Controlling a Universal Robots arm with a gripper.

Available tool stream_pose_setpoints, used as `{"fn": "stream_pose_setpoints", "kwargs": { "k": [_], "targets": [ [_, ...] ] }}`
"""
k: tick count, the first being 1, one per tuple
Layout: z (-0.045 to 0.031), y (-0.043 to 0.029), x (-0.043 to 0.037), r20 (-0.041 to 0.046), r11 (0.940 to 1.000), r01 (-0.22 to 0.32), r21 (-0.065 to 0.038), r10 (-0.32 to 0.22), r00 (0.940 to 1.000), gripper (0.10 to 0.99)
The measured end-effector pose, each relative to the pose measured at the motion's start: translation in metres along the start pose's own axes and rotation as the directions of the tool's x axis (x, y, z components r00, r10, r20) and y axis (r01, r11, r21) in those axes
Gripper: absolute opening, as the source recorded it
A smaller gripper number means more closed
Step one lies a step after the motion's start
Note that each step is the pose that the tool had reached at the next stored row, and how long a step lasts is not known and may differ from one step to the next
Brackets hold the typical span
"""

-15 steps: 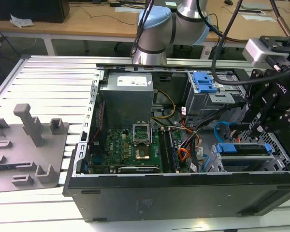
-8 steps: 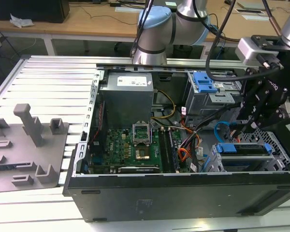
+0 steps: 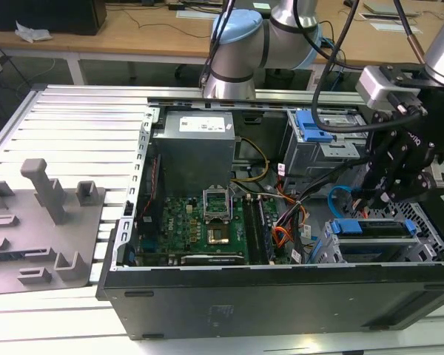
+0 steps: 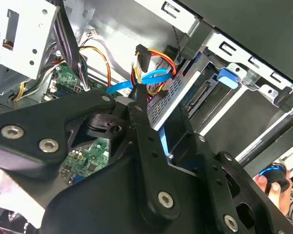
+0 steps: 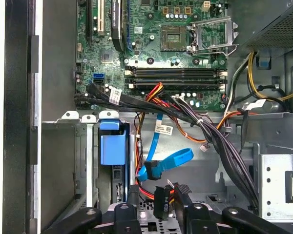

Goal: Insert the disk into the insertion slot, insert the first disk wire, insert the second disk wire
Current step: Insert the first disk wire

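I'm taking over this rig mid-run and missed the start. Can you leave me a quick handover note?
Gripper: low over the drive cage, with a black wire plug right at its tip. I cannot tell whether it grips the plug.
Disk: seated in the drive cage.
Light-blue cable: a loose loop beside the disk; its plug end looks unconnected.
Done: disk in.
Left: both wires, as far as the pictures show.

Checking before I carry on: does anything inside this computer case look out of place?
The light-blue flat cable curls in a loose loop, and its connector end hangs free, apparently plugged into nothing. The disk in its blue frame sits in the drive cage; nothing else stands out.
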State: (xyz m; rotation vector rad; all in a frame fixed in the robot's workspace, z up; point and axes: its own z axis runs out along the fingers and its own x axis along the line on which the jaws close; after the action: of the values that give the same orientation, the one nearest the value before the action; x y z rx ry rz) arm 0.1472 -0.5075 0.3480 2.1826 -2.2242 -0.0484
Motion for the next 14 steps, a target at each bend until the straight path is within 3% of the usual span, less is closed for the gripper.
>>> {"fn": "stream_pose_setpoints", "kwargs": {
  "k": [1,2,3,4,9,14],
  "targets": [
    [0.0,0.0,0.0,-0.0001,1.0,0.0,0.0,0.0,1.0,0.404],
    [0.0,0.0,0.0,-0.0001,1.0,0.0,0.0,0.0,1.0,0.341],
    [0.0,0.0,0.0,-0.0003,1.0,0.0,0.0,0.0,1.0,0.22],
    [0.0,0.0,0.0,-0.0004,1.0,0.0,0.0,0.0,1.0,0.188],
    [0.0,0.0,0.0004,-0.0009,1.0,0.0,0.0,0.0,1.0,0.188],
    [-0.0001,-0.0002,0.01,-0.001,1.0,0.0,0.0,0.0,1.0,0.188]
  ]
}}
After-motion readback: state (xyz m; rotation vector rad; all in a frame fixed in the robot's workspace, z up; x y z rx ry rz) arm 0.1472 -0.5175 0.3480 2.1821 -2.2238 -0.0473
